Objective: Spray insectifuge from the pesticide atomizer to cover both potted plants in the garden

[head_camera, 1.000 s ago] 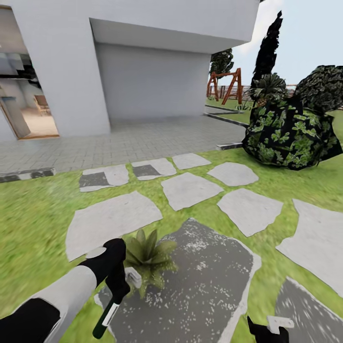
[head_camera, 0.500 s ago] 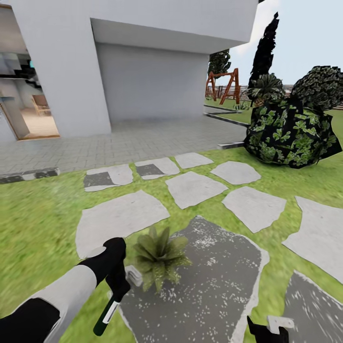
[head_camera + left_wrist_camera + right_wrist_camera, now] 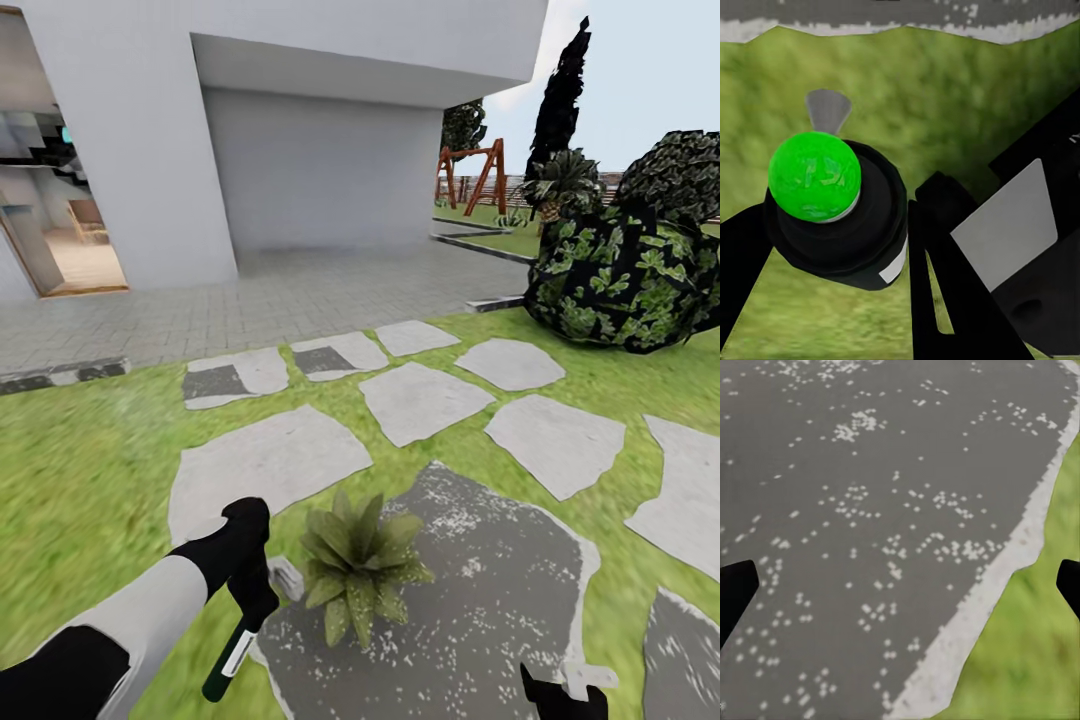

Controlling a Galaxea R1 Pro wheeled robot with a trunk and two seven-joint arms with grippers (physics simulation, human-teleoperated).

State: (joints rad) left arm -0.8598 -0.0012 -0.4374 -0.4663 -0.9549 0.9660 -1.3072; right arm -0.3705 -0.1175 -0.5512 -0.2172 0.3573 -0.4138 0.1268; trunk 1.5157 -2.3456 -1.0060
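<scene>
My left gripper (image 3: 250, 600) has its jaws closed around the spray bottle (image 3: 228, 668), which hangs tilted with its dark body pointing down over the grass (image 3: 80, 480). Through the left wrist camera I see the bottle's (image 3: 836, 217) green dot between the black fingers (image 3: 945, 300). Just beside that gripper, a potted plant (image 3: 362, 565) sits at the edge of a dark speckled stone slab (image 3: 490, 600). My right gripper (image 3: 900, 585) hovers over that slab, jaws spread wide with nothing in them. Beyond lie pale stepping stones (image 3: 425, 400) and a white house (image 3: 300, 130).
</scene>
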